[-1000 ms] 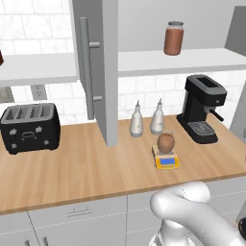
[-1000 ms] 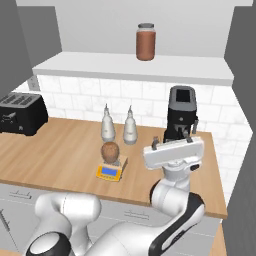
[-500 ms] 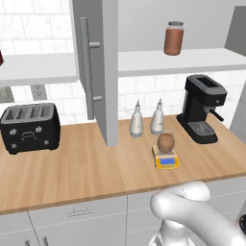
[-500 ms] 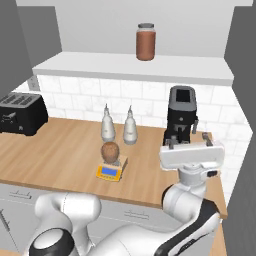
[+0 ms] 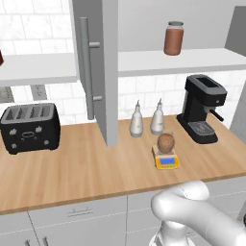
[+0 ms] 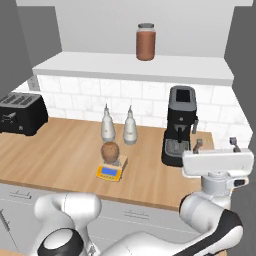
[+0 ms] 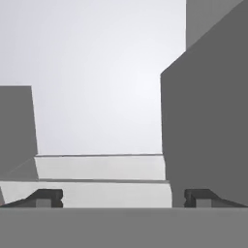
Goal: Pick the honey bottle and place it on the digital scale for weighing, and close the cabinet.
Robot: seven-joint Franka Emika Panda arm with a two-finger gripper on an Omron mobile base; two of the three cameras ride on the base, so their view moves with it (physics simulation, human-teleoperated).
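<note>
Honey bottle [image 5: 166,142] sits upright on the grey plate of the digital scale [image 5: 166,161], which rests on the wooden counter [image 5: 72,168] in front of two whitish pointed-top bottles [image 5: 136,121] and just left of the black coffee machine [image 5: 202,108]. From the right base view the same pairing appears mid-counter, the egg-shaped bottle [image 6: 110,150] on the yellow-orange scale [image 6: 110,171] with its blue display facing the camera. The cabinet [image 5: 98,62] hangs open above: one grey door with a long bar handle juts edge-on toward the viewer, exposing a pale shelf [image 5: 178,60] that carries a reddish-brown jar [image 5: 173,38] with a grey lid. A black toaster [image 5: 30,127] stands at the counter's left end. The gripper [image 6: 215,145] is raised at the right side of the right base view, beside the coffee machine, its two fingers spread wide and holding nothing. In the hand view the spread gripper [image 7: 123,197] looks up at the pale shelf and the grey cabinet panels on either side.
</note>
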